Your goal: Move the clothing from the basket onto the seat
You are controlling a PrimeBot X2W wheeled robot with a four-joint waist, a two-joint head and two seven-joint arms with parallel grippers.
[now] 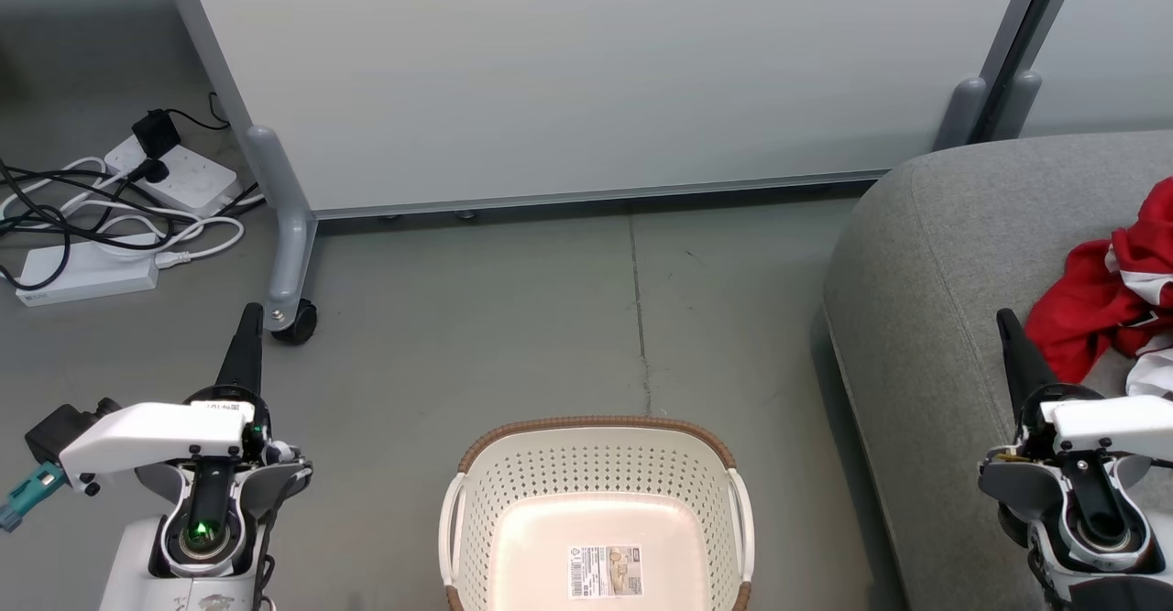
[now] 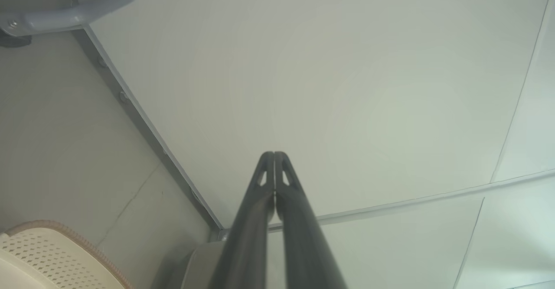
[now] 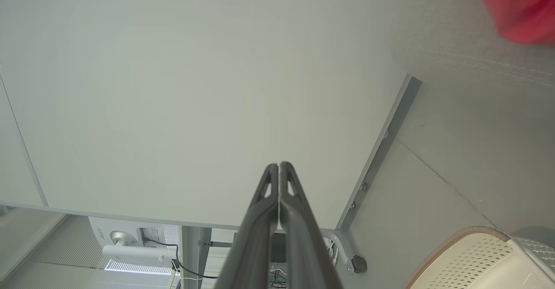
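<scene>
We held our left hand (image 1: 249, 316) and right hand (image 1: 1006, 320) shut and far apart; the basket (image 1: 596, 425) sat between them, mouth up, clothing (image 1: 1090, 304) crumpled on the seat (image 1: 926, 254) just beyond the right.

You will find no readable text: the paper label (image 1: 605, 571) on the basket (image 1: 596, 430) bottom shows a barcode and print too small to read.
</scene>
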